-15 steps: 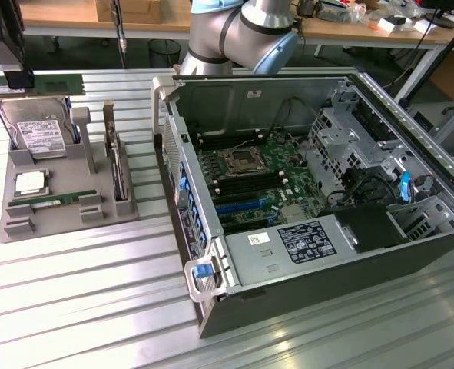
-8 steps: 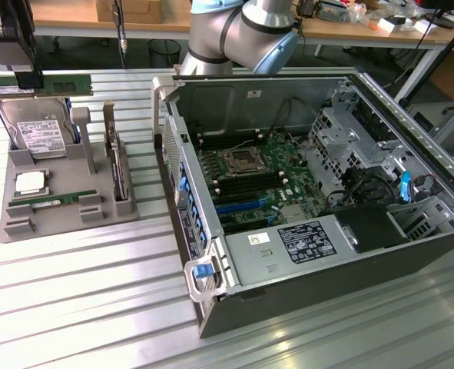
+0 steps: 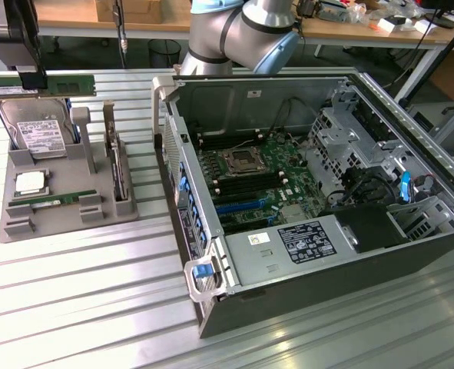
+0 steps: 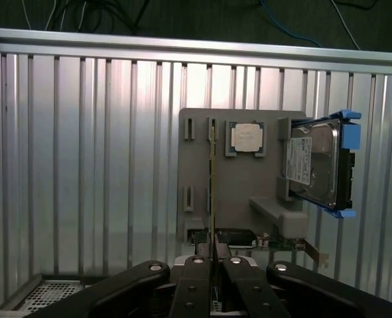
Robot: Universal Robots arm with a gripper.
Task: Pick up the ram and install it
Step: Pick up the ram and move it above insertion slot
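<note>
**RAM MODULE HELD ABOVE THE PARTS HOLDER**

**Reference landmark.** All positions below were taken from the gray holder (image 3: pixel 65 181) (image 4: pixel 242 185), which stood on the slatted metal table (image 3: pixel 81 292) (image 4: pixel 83 165).

**Gripper state.** The gripper (image 3: pixel 31 77) (image 4: pixel 213 260) was closed on the ram (image 3: pixel 65 83) (image 4: pixel 212 199). In the wrist view, the two inner fingers (image 4: pixel 194 278) pressed together on the thin board, which ran edge-on straight out from between them.

**Position of the ram.** In the exterior view, the ram hung level in the air above the far end of the holder, over the hard drive, and was clear of every slot. Its long side ran across the holder's width. The gripper clamped it partway along its length, so that board projected on both sides of the jaws. The wrist view looked down past the stick onto the holder beneath.

**Parts seated in the holder.**
- Hard drive (image 3: pixel 36 132) (image 4: pixel 315 165): propped on a slant at the holder's far end, label showing, with blue rails on its edges.
- Processor chip (image 3: pixel 31 182) (image 4: pixel 247 138): flat in a square pocket just beside the hard drive.
- Second memory stick (image 3: pixel 54 201): on edge in the slot next to the processor chip.
- Expansion card (image 3: pixel 119 173) (image 4: pixel 275 243): standing on edge along the holder's side facing the case.

**Surroundings.** The open computer case (image 3: pixel 326 296) lay beside the holder, toward the exterior view's right, with the motherboard (image 3: pixel 257 177) exposed inside. The robot arm (image 3: pixel 242 31) stood behind the case, with its gripper reaching over the holder.
</note>
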